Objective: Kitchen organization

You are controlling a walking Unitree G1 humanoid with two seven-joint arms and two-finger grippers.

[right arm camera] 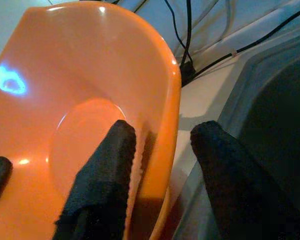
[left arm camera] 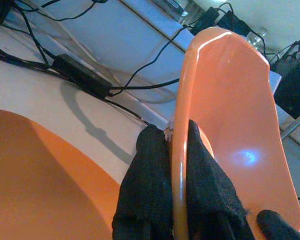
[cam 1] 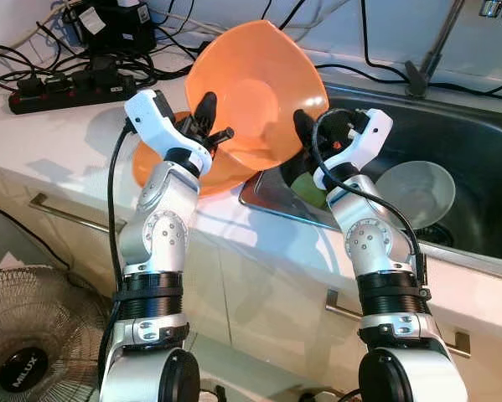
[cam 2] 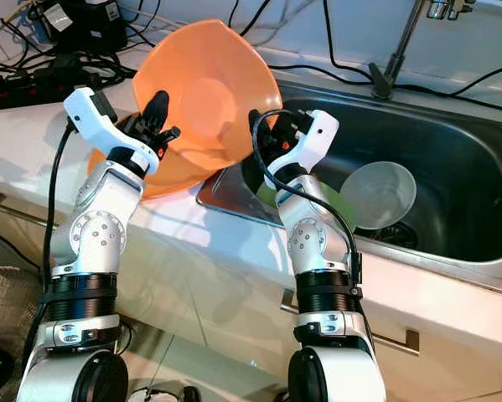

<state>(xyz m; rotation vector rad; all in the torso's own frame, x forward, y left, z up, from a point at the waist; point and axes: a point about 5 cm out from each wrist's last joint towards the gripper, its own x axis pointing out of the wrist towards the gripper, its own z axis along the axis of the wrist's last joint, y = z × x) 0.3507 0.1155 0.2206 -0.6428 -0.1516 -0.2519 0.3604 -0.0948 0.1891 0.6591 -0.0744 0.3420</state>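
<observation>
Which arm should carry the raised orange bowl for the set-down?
Left. The left gripper is clamped on the rim of the tilted orange plastic bowl. The right gripper only straddles the opposite rim, fingers apart, outer finger off the wall.

Black power strip (cam 1: 70, 90) with tangled cables on counter beyond left arm; floor fan (cam 1: 28, 335) low beside it

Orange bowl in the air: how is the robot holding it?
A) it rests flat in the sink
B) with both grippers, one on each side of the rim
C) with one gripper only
C: only the left gripper holds the orange bowl at its rim, tilted above the counter.
</observation>
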